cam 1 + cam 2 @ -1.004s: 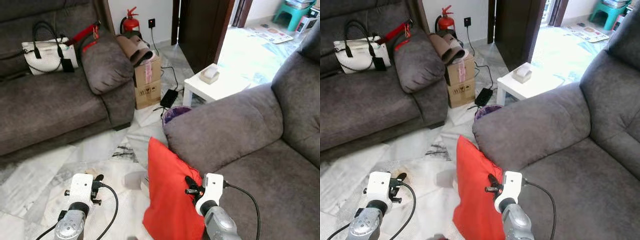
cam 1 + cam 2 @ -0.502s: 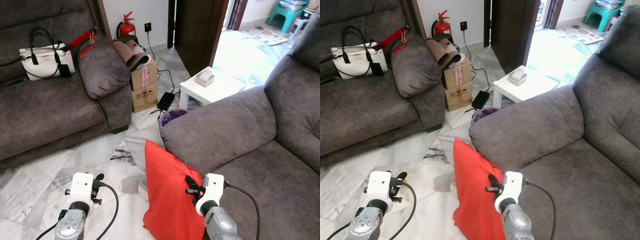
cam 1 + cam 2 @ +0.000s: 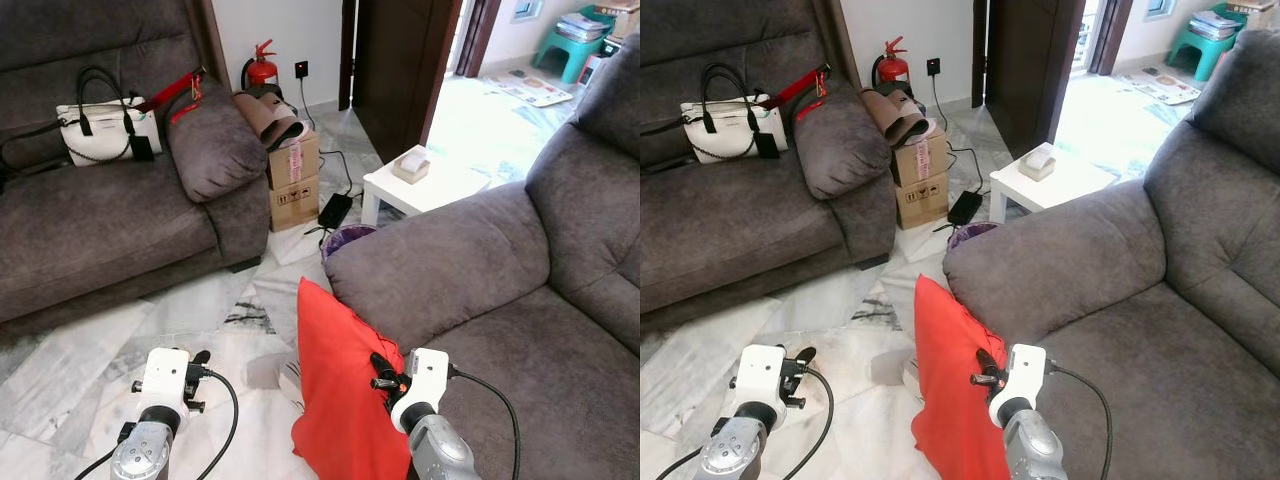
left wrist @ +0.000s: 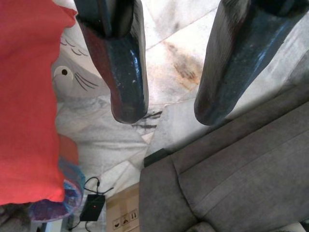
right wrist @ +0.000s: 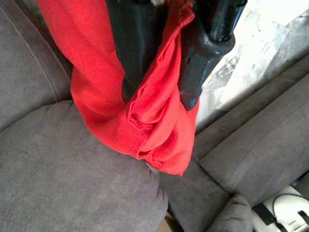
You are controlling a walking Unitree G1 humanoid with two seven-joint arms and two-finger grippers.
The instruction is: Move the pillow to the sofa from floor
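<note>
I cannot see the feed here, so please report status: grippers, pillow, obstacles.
Right gripper shut on red pillow, held upright beside grey sofa armrest. Left gripper open, over marble floor. Nothing stands between pillow and seat.

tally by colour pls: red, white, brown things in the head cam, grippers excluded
Red: at least 3 (pillow, fire extinguisher, strap)
White: 3 (handbag, side table, tissue box)
Brown: at least 4 (two cardboard boxes, rolled mat, door)
Total: at least 10

Pale marble floor point(image 3: 190, 300) bears two grey sofas point(image 3: 90, 225), cardboard boxes point(image 3: 295, 180) and a white table point(image 3: 425, 185).
</note>
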